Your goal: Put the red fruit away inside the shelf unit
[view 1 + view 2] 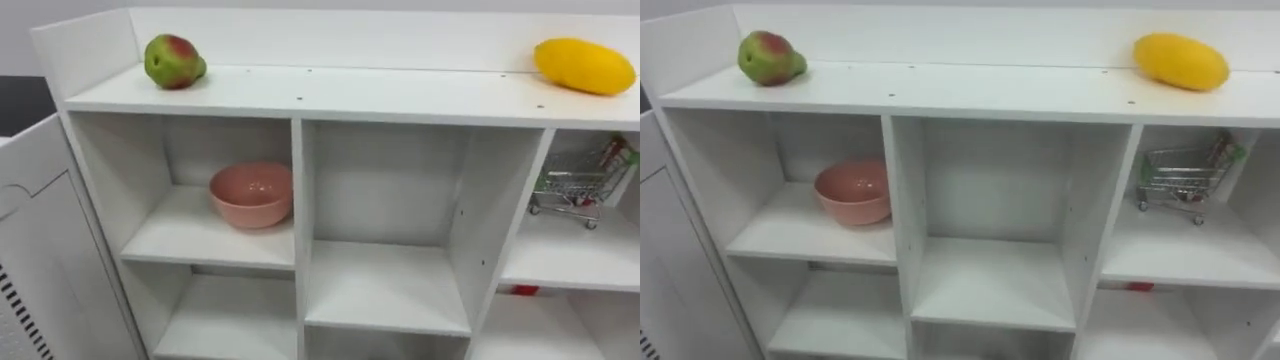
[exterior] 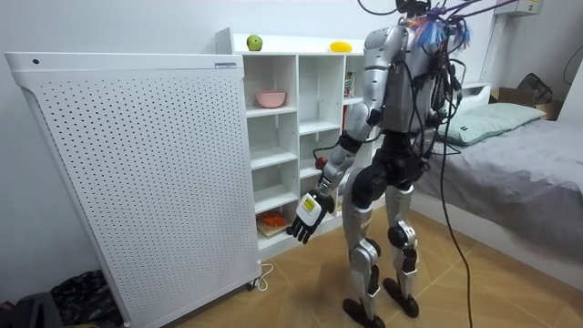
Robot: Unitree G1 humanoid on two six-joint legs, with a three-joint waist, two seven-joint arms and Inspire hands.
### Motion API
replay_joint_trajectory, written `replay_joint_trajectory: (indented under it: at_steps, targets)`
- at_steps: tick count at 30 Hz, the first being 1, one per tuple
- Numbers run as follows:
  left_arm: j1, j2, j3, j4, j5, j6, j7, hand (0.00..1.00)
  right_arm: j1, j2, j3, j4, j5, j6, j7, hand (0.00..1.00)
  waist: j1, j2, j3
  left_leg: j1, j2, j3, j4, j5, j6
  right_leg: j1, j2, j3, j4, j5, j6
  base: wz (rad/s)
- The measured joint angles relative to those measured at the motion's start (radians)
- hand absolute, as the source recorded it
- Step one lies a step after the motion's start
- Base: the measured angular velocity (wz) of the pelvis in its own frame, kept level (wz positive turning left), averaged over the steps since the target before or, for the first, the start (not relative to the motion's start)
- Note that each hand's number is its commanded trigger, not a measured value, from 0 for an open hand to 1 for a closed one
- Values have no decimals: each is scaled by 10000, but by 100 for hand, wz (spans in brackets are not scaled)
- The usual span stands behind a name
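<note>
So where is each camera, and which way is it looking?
Left eye view: on the robot's head, looking down at the closet, green-red fruit and yellow fruit on top.
Right eye view: beside it on the head, same shelves, pink bowl, little cart.
Room view: stands in the room behind the robot, sees its whole body, left hand hanging open.
All three share the closet and both fruits.
</note>
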Motion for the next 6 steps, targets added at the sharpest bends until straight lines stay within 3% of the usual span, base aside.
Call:
replay_joint_trajectory:
  at_steps: [6]
  targets:
    - [391, -493, 855, 3, 711, 16, 67, 0, 421, 268, -210, 171, -1134, 32, -112, 0, -42, 107, 39, 415, 3, 168, -179, -13, 8, 323, 13, 226, -16, 62, 35, -10]
